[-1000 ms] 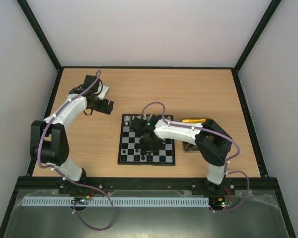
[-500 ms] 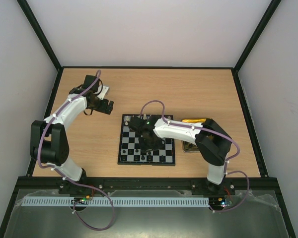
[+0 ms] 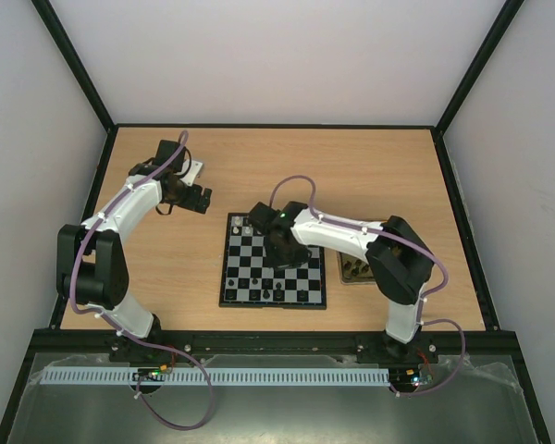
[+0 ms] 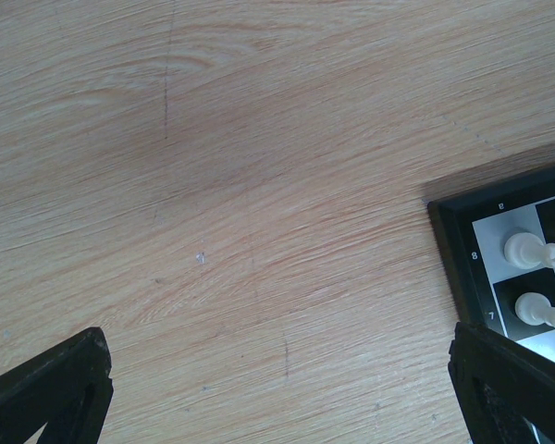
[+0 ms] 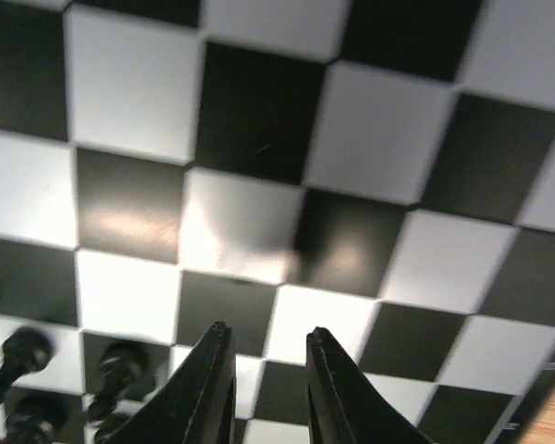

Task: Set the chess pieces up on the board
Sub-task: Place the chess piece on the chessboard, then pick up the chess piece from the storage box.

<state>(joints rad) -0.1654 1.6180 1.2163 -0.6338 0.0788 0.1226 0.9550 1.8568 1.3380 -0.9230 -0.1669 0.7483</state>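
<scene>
Only the right wrist view shows how the right gripper (image 5: 268, 331) stands: jaws a little parted, nothing between them, above bare squares of the board (image 5: 129, 92), with black chess pieces (image 5: 23, 356) at lower left. The left gripper (image 4: 276, 331), spread wide, hangs over the table (image 4: 213, 185); white chess pieces (image 4: 523, 248) stand at the right edge of that view. From above, the right arm (image 3: 338, 236) hides part of the board and of the gold tray (image 3: 353, 271).

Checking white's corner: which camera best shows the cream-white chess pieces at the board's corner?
Left wrist: the small cream-white chess pieces stand close and sharp on the black-and-silver checked board's corner. Top external shows them as mere specks; right wrist shows only black chess pieces.
</scene>
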